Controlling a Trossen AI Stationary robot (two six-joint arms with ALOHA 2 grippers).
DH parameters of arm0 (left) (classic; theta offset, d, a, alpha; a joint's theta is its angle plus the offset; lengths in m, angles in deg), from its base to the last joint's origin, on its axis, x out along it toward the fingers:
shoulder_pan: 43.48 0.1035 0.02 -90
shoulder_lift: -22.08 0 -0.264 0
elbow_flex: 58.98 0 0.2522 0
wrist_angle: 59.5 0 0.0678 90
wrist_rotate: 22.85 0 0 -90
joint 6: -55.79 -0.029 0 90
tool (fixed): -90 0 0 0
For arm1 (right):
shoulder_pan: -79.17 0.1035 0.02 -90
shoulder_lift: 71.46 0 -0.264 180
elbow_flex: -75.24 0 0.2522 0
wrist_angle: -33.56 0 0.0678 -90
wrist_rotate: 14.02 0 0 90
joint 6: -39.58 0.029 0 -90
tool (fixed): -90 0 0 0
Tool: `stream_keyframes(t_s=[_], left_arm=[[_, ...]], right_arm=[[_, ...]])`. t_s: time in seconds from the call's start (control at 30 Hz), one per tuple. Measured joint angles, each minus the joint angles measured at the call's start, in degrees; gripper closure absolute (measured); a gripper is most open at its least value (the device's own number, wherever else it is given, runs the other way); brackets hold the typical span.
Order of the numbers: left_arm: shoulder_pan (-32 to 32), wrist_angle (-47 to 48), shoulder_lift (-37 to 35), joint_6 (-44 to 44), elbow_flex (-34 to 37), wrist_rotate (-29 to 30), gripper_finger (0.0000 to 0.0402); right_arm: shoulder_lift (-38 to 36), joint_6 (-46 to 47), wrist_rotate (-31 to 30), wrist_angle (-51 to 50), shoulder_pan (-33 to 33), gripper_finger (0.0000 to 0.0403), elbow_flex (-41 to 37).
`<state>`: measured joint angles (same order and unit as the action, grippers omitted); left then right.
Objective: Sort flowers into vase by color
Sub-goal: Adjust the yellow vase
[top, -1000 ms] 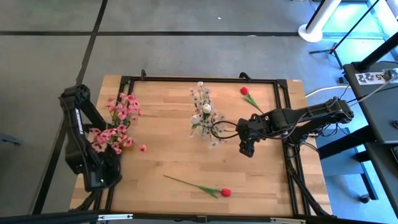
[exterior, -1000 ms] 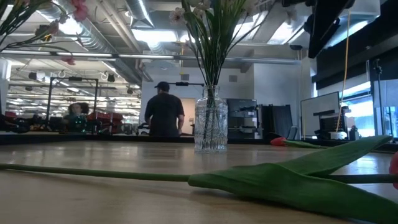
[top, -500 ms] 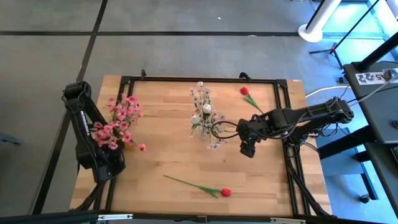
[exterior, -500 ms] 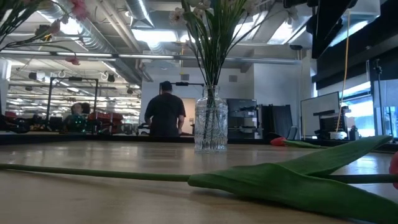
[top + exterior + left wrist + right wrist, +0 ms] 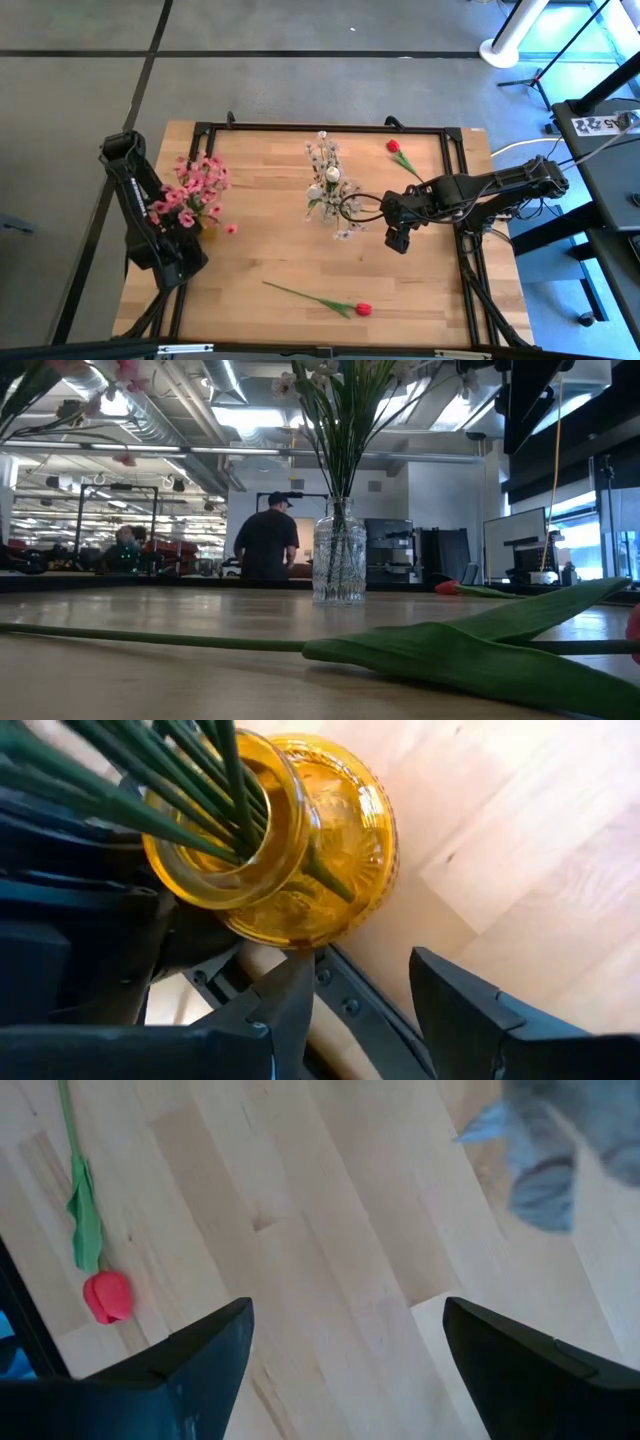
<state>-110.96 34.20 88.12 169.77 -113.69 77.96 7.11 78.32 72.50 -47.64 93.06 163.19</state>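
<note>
Pink blossom sprays (image 5: 195, 188) stand with their green stems in an amber glass vase (image 5: 290, 850) at the table's left. My left gripper (image 5: 365, 1010) is open beside the vase's base on its near-left side (image 5: 185, 250), with nothing between its fingers. White flowers stand in a clear glass vase (image 5: 335, 205) (image 5: 339, 565) at the table's middle. My right gripper (image 5: 397, 235) (image 5: 345, 1370) hovers open just right of it. One red rosebud (image 5: 362, 309) (image 5: 108, 1295) lies near the front edge, another (image 5: 395, 147) at the far right.
A pink blossom (image 5: 231, 229) on a spray sticks out to the right of the amber vase. A black frame (image 5: 330, 127) borders the tabletop. In the low view the near rosebud's leaf (image 5: 470, 650) fills the foreground, and a person (image 5: 266, 540) stands in the room behind.
The pink spray that hung low beside my left gripper has swung toward the far edge and now stands with the other pink blossoms over the amber vase. My left arm has shifted a little toward the table's right.
</note>
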Motion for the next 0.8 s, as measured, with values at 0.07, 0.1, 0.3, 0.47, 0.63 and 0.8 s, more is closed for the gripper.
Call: stream_keyframes(t_s=[0.07,0.1,0.3,0.47,0.63,0.8], left_arm=[[0.87,0.11,0.02,-0.01,0.0,0.3,0.0241],[1.21,0.13,0.02,-0.01,0.0,0.36,0.0241],[2.56,0.21,0.02,-0.38,-0.07,0.8,0.0241],[4.41,0.25,0.04,-2.73,-0.41,1.82,0.0241],[7.42,-2.36,0.18,-8.52,-0.8,4.18,0.0241],[11.02,-2.47,0.87,-14.5,-0.94,4.29,0.0241]], right_arm=[[0.0,0.0,-0.02,0.02,0.0,0.0077,0.0],[0.0,-0.01,-0.04,0.02,0.0,0.0077,0.0],[0.0,-0.02,-0.13,0.0,-0.02,0.0077,0.0],[0.02,-0.02,-0.13,-0.05,-0.02,0.0077,0.0],[0.02,-0.02,-0.13,-0.18,-0.02,0.0077,0.0],[0.02,-0.05,-0.13,-0.23,-0.02,0.0077,0.0]])
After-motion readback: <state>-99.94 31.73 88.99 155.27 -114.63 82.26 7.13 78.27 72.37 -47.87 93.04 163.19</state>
